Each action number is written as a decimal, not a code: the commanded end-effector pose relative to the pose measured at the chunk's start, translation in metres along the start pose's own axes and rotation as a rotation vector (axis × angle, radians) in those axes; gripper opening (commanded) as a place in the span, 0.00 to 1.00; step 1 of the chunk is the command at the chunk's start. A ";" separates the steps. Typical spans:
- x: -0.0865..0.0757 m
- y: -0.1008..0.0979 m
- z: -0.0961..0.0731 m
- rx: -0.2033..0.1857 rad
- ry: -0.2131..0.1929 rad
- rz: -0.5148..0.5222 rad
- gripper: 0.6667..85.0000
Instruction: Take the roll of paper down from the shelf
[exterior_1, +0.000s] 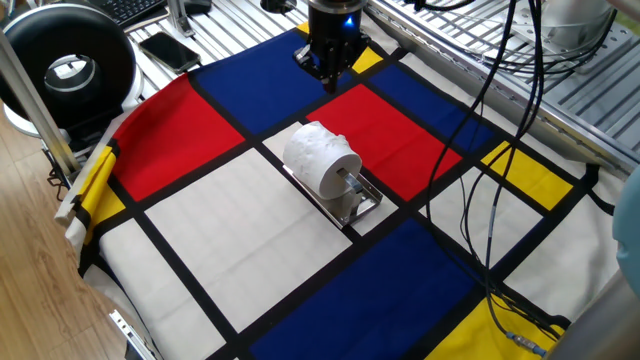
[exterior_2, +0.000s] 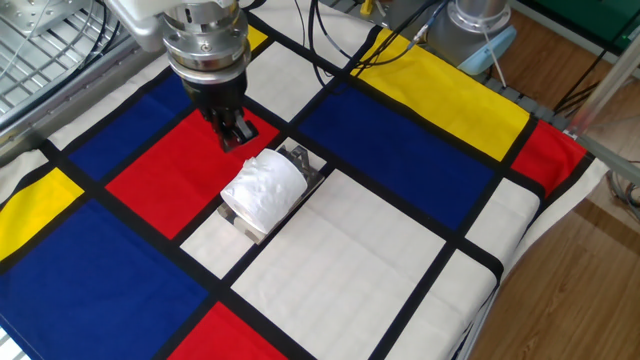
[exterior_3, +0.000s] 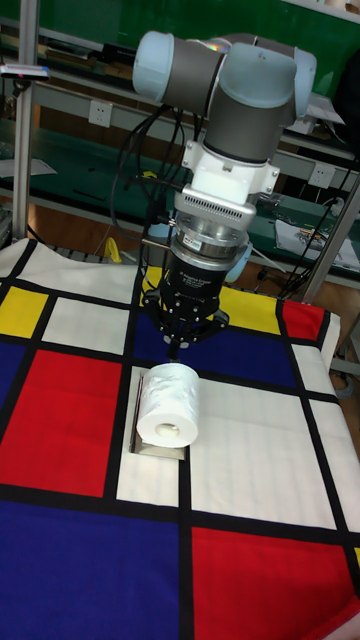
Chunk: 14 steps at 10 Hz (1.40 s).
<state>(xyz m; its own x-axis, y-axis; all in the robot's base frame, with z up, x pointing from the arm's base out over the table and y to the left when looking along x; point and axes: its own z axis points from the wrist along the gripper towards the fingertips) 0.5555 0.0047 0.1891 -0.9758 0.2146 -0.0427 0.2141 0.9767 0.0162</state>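
The white embossed roll of paper (exterior_1: 320, 158) (exterior_2: 262, 188) (exterior_3: 168, 402) sits on the peg of the shiny metal shelf (exterior_1: 357, 203) (exterior_2: 298, 160) (exterior_3: 134, 418), which lies on the checked cloth. Its hollow core faces the tall fixed camera. My gripper (exterior_1: 328, 80) (exterior_2: 234, 136) (exterior_3: 178, 350) hangs point-down high above the roll, apart from it. Its fingers are pressed together with nothing between them.
A big black reel (exterior_1: 66, 64) stands at the cloth's far left corner, with a phone (exterior_1: 168, 48) beside it. Black cables (exterior_1: 492, 150) hang over the right side of the cloth. Grey slatted table (exterior_1: 590, 85) borders the cloth; the arm's base (exterior_2: 478, 25) stands behind.
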 end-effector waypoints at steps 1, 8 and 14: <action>0.000 0.010 -0.001 -0.041 -0.001 0.012 0.00; -0.005 -0.006 -0.001 0.019 -0.021 0.097 0.00; 0.003 0.004 -0.001 -0.017 0.011 0.012 0.00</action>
<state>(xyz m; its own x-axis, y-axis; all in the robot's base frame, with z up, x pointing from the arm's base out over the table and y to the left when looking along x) 0.5499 -0.0010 0.1890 -0.9645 0.2627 -0.0264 0.2630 0.9647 -0.0085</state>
